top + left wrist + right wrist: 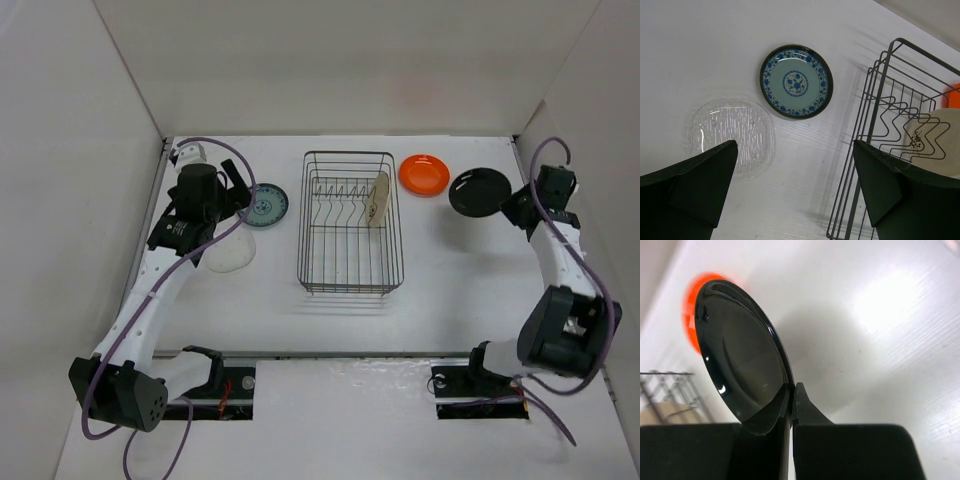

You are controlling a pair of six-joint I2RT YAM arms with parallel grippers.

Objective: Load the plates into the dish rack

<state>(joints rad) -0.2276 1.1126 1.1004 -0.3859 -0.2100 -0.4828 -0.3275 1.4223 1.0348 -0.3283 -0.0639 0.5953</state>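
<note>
The dark wire dish rack point(350, 275) stands mid-table with the cream plate point(378, 200) upright among its dividers. The orange plate point(424, 173) lies flat right of it. My right gripper point(512, 203) is shut on the rim of the glossy black plate point(478, 192), holding it tilted above the table; its jaws pinch the edge in the right wrist view point(792, 392). My left gripper point(795, 170) is open and empty, above the table between the clear glass plate point(732, 135) and the rack point(875, 120). The teal-patterned plate point(796, 81) lies flat beyond it.
White walls enclose the table at the back and both sides. The teal plate point(265, 205) and clear glass plate point(231, 252) lie left of the rack, under the left arm. Arm bases and cables sit at the near edge.
</note>
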